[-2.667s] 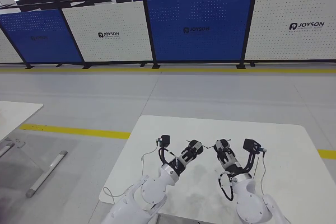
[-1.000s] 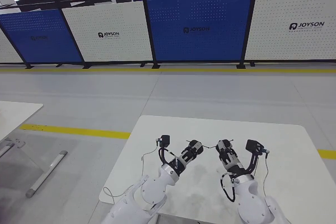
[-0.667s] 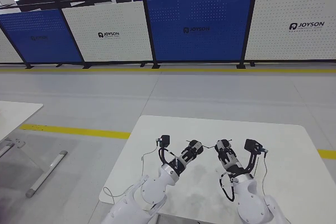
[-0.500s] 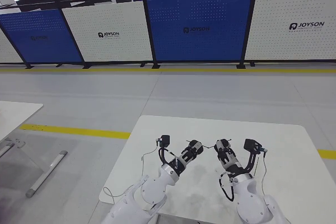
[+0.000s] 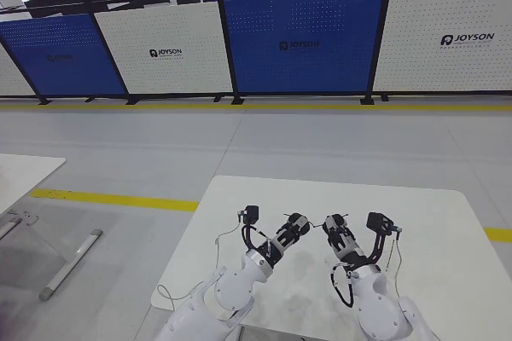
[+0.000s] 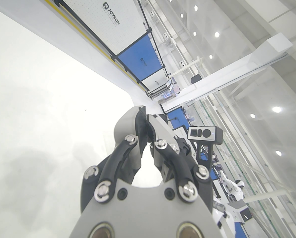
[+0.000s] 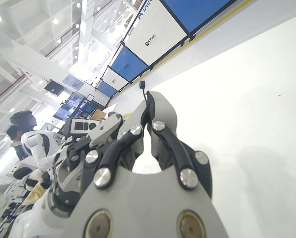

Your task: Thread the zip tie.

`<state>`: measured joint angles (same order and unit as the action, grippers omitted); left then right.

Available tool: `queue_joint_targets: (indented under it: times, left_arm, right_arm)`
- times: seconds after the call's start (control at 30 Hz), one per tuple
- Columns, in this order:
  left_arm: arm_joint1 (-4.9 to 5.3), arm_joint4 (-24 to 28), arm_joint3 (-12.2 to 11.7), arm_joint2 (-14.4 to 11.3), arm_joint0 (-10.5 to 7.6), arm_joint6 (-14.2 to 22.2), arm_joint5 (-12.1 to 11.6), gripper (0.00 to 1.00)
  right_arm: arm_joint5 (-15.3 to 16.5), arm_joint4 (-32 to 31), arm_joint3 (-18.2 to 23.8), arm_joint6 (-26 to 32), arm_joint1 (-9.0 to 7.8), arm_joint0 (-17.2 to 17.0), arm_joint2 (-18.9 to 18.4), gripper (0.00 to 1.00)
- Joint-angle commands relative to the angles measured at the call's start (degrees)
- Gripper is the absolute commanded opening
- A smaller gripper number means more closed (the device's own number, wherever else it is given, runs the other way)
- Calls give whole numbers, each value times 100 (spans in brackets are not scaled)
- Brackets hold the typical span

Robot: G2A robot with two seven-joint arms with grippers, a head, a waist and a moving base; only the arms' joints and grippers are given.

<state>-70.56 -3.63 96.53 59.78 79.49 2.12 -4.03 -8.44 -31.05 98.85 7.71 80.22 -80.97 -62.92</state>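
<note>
Both grippers are held above the white table [image 5: 427, 209], tips facing each other and near together, the left gripper [image 5: 297, 223] beside the right gripper [image 5: 334, 224]. In the right wrist view the right gripper's jaws are pressed together on the black zip tie [image 7: 142, 84], whose square head and a short length of strap stand out just beyond the fingertips [image 7: 160, 100]. In the left wrist view the left gripper's jaws are likewise closed pad to pad with no gap, a thin dark strip lying in the seam, and the top view shows the strap as a fine line spanning the space between the two grippers.
</note>
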Motion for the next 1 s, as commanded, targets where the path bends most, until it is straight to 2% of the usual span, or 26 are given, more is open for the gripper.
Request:
queue_joint_targets:
  times: [0.0,0.03,0.1,0.17,0.2,0.53,0.97]
  left_arm:
    - [0,0,0,0,0,0,0,0]
    - [0,0,0,0,0,0,0,0]
    - [0,0,0,0,0,0,0,0]
    - [0,0,0,0,0,0,0,0]
    - [0,0,0,0,0,0,0,0]
    - [0,0,0,0,0,0,0,0]
    - [0,0,0,0,0,0,0,0]
  right_arm:
    - [-9,56,-6,-26,7,-1,-4,0]
    - [-16,77,-7,-34,10,-2,-5,0]
    - [-28,121,-7,-48,15,-3,-17,29]
    - [-21,168,4,-65,18,-18,-33,40]
    - [-17,182,12,-76,18,-27,-42,42]
    - [15,112,123,-168,19,-104,-67,35]
    - [63,-242,326,-81,-26,-441,-71,27]
